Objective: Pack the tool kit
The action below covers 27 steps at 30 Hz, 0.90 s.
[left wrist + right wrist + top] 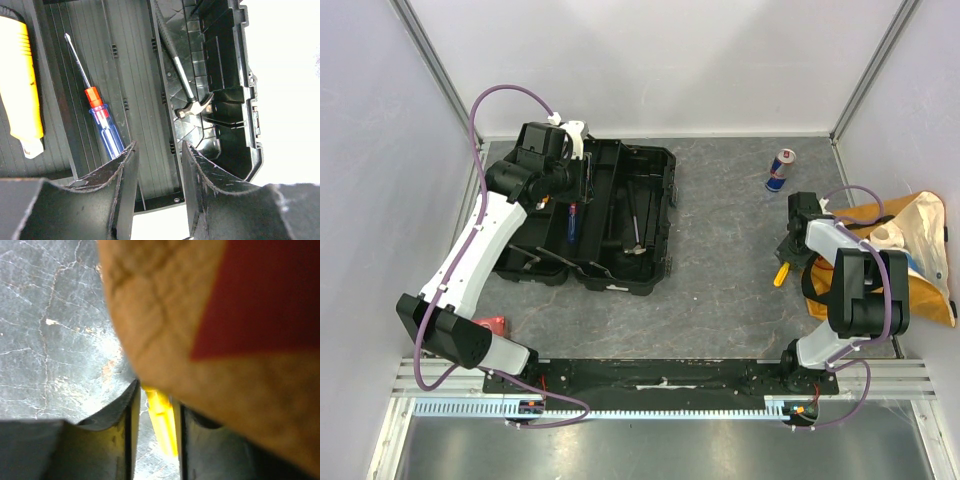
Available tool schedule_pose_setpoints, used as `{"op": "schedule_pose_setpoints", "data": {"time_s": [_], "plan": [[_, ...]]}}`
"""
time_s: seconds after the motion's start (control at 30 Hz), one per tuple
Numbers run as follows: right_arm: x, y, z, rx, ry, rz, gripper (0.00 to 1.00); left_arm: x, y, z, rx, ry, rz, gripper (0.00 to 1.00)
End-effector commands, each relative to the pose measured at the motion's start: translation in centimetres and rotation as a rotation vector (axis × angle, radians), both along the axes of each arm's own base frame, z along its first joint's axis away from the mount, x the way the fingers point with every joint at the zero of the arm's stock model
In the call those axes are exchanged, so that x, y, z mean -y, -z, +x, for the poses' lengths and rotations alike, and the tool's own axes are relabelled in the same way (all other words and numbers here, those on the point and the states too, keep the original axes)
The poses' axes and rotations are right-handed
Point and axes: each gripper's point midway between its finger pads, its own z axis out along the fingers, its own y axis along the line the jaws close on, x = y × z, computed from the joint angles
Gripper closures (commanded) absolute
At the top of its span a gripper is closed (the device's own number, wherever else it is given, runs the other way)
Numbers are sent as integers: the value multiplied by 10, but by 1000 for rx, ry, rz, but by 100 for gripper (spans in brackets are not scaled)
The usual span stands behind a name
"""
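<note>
From above we see the grey, mottled table (720,290) and on it, toward the far left corner, the toolbox (655,170). It is of black moulded plastic and lies open, with both halves flat. The left arm (480,250) reaches over its far half. Near the far edge, right of the middle, a blue and silver drink can (780,170) stands upright. A soft yellow-orange fabric bag (915,250) lies crumpled at the right edge, and the right arm (840,290) bends down just beside it. A yellow tool (781,274) shows on the table just beside the bag. In the left wrist view the left gripper (157,155) hangs over the ribbed black floor of the toolbox. Its two dark, scuffed fingers (120,175) stand apart, and only the floor shows between them. A screwdriver (97,112) with a thin steel shaft, a red collar and a clear blue handle lies there, and its end goes behind one finger. Beside it lies a smooth yellow tool body (20,80), and in the next compartment a hammer (192,107) with a shiny metal head. In the right wrist view the rough bag cloth fills the upper right. The right gripper (155,415) has its fingers close on both sides of the yellow tool, but we cannot tell whether they already press it.
</note>
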Motion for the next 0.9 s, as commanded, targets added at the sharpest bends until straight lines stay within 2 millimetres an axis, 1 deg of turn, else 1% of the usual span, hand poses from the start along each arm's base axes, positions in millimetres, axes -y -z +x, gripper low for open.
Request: {"op": "schedule_pose_setpoints", "data": {"time_s": [0.0,0.03,0.17,0.23,0.27,0.4,0.67,0.7,0.77,0.83,0.87], "plan": [[-6,20,-19,-90,-25,58,69,0,-14,3,52,-3,-25,55],[-5,19,-17,-84,-30,56,75,0,-14,2,54,-3,-24,55],[-4,4,-5,-36,-44,44,92,0,-15,2,57,-4,-26,55],[-4,-10,5,7,-54,42,100,0,-16,2,58,-3,-28,55],[-4,-17,10,31,-60,41,100,0,-16,2,57,-4,-29,55],[-6,-57,34,160,-82,46,100,0,-17,2,59,-4,-33,55],[-16,-138,68,387,-119,81,100,2,-21,1,69,2,-41,55],[-20,-151,74,425,-134,91,100,1,-21,1,72,1,-42,55],[-29,-172,82,483,-166,121,100,2,-23,1,76,2,-44,55],[-46,-191,93,538,-221,164,100,2,-23,1,78,-1,-46,55],[-58,-200,98,567,-257,194,100,1,-24,2,79,-3,-47,55]]}}
